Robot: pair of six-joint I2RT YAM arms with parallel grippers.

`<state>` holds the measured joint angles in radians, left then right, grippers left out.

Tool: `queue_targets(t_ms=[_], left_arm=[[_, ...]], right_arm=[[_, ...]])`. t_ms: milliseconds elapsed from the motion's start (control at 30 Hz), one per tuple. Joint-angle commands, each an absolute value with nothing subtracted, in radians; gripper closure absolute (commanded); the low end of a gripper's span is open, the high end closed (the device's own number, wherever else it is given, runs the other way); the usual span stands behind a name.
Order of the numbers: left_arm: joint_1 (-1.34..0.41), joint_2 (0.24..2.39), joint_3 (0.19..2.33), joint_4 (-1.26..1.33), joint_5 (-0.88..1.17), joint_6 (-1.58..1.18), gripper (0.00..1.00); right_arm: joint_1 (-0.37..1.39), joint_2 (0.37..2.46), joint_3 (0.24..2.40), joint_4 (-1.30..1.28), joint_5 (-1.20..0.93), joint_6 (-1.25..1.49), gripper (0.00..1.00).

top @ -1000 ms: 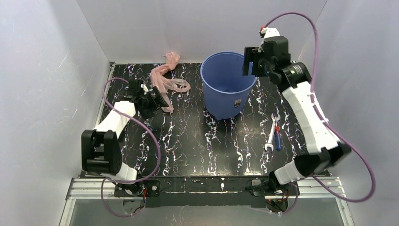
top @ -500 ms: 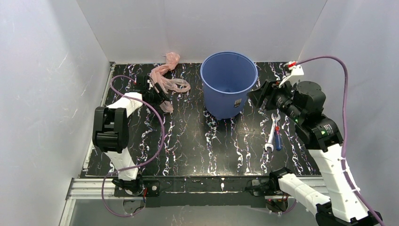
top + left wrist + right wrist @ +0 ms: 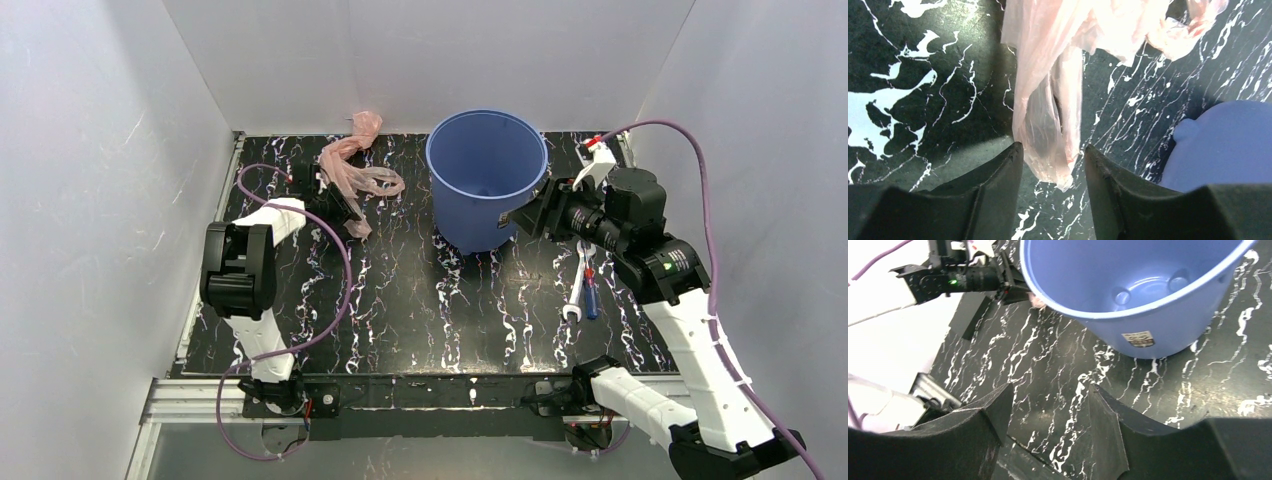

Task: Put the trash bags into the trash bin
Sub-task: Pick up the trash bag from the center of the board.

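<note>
On the black marbled table (image 3: 400,300), seen from above, the blue bin (image 3: 475,225) stands upright at the far centre, its mouth up. The bag (image 3: 350,165) lies outside it, bunched on the table to its left and reaching back toward the rear wall. The right arm bends in from the right, and the right gripper (image 3: 522,215) is high beside the bin's right wall. The overhead view does not show whether it touches the wall. The left arm is folded along the left edge, with the left gripper (image 3: 352,218) at the near end of the bag. A wrench (image 3: 579,280) and a screwdriver (image 3: 590,292) lie side by side right of the bin, below the right arm. Only the overhead view shows these tools and both arms whole. The right wrist view looks into the bin: its blue floor carries round moulded marks, and a small label (image 3: 1138,338) sits on the outer wall. In the same view the right fingers stand apart with only table between them. The left wrist view alone shows the bag's film closely, pale pink and creased. Its loose end hangs between the left fingers, which stand apart. Whether the pads touch the film cannot be told. A blurred blue edge of the bin sits at the right of that view.
</note>
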<state>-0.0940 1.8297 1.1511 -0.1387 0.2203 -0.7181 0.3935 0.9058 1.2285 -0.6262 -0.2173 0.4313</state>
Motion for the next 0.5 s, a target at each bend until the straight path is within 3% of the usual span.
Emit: queue_targets(t_ms=[0, 300, 467], left_arm=[[-0.094, 1.855, 1.150, -0.153, 0.223, -0.698, 0.58], [-0.093, 1.858, 1.102, -0.135, 0.232, -0.695, 0.52], [-0.092, 1.817, 1.088, -0.160, 0.228, -0.665, 0.85]], right_arm=[[0.391, 0.913, 1.251, -0.572, -0.334, 0.460, 0.36], [0.391, 0.927, 1.254, -0.568, -0.492, 0.458, 0.38], [0.391, 0.922, 1.231, -0.560, -0.560, 0.456, 0.39]])
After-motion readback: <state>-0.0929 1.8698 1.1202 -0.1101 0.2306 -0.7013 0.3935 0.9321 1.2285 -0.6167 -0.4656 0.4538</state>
